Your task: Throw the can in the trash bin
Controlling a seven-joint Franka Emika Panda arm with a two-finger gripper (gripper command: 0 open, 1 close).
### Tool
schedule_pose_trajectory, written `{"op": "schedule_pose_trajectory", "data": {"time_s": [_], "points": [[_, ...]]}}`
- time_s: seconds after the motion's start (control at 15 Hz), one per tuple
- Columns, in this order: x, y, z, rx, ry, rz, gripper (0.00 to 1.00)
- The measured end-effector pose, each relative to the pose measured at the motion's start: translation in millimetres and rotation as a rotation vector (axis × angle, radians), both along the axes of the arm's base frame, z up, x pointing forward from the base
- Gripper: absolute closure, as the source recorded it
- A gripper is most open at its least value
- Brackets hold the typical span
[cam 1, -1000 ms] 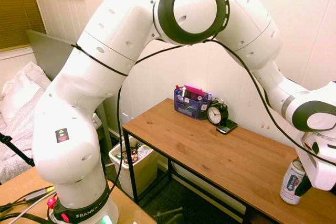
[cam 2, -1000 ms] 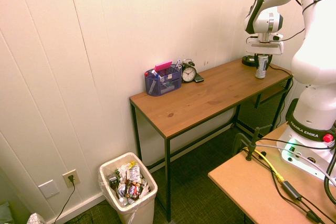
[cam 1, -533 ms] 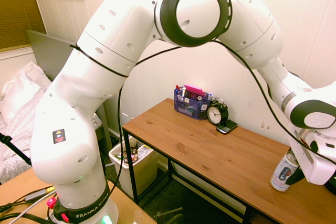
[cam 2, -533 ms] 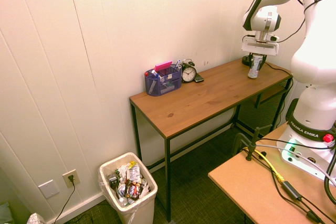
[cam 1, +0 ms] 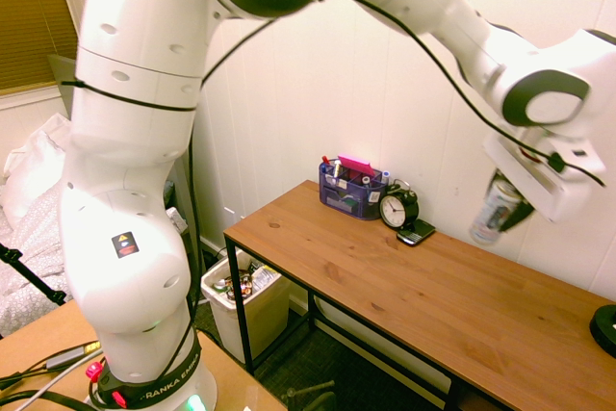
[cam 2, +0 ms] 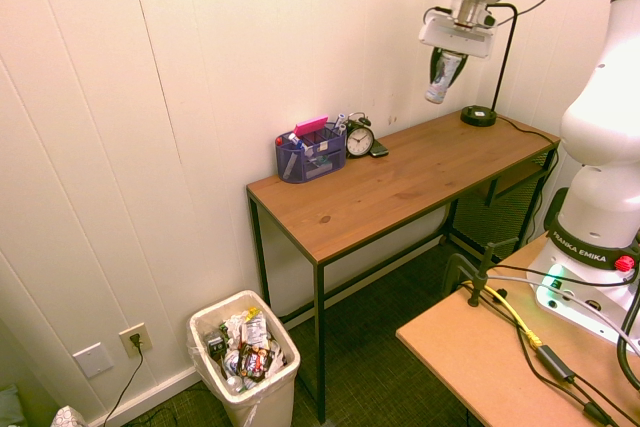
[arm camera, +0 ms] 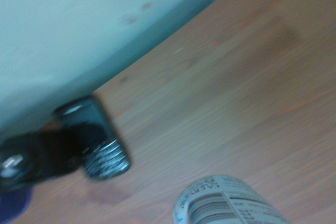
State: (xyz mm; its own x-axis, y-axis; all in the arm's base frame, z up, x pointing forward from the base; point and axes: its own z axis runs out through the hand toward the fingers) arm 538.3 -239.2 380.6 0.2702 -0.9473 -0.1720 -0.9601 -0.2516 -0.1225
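White and silver, the can (cam 2: pixel 442 79) is pinched by the gripper (cam 2: pixel 449 63), tilted, above the desk (cam 2: pixel 400 172); at the desk's wall-side edge, an alarm clock (cam 2: pixel 360 138) is seen.

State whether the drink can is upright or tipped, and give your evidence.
Tipped: the can hangs slanted from the tool, its lower end swung sideways, above the desk.

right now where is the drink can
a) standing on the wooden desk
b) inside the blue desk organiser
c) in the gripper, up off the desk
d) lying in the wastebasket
c, since the drink can hangs tilted between the fingers of the gripper, clear above the wooden desk.
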Motion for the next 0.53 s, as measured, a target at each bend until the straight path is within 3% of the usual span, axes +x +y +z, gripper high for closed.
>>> {"op": "schedule_pose_trajectory", "data": {"time_s": [0.2,0.53], "points": [[-7.8,140.7,26.6,-0.013,-0.038,0.199,1.0],[-88.4,412.8,45.7,-0.073,-0.112,0.286,1.0]]}}
